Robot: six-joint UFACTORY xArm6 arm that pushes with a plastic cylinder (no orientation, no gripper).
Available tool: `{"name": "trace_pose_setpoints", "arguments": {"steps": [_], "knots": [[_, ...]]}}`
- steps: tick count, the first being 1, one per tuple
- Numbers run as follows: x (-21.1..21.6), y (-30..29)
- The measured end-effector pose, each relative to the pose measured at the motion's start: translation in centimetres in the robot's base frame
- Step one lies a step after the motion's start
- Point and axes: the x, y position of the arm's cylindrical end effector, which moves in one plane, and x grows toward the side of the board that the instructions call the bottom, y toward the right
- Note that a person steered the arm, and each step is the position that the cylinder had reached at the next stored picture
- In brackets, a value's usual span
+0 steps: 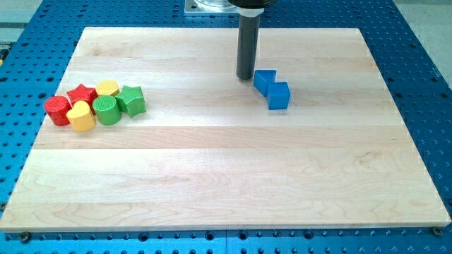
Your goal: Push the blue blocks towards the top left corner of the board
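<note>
Two blue blocks sit touching each other right of the board's centre, near the view's top: one blue block [265, 80] and a blue cube [279, 96] just below and right of it. My tip [245, 77] is the lower end of a dark rod that comes down from the view's top. It stands right beside the upper blue block's left side, touching or almost touching it. The wooden board [212, 176] fills most of the view.
A cluster of blocks lies at the board's left: a red cylinder, a red star [82, 94], a yellow block [108, 88], a yellow heart [82, 117], a green cylinder [106, 111] and a green star [131, 100]. A blue perforated table surrounds the board.
</note>
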Motion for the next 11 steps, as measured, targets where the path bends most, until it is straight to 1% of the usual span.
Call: {"name": "trace_pose_setpoints", "arguments": {"steps": [1, 2, 3, 4, 5, 6, 7, 8, 10, 11], "knots": [[-0.1, -0.2], [-1.2, 1.4], [-3.0, 6.3], [-3.7, 11.8], [-0.1, 14.0], [6.2, 14.4], [13.4, 13.0], [15.5, 8.6], [14.1, 7.7], [12.2, 7.7]]}}
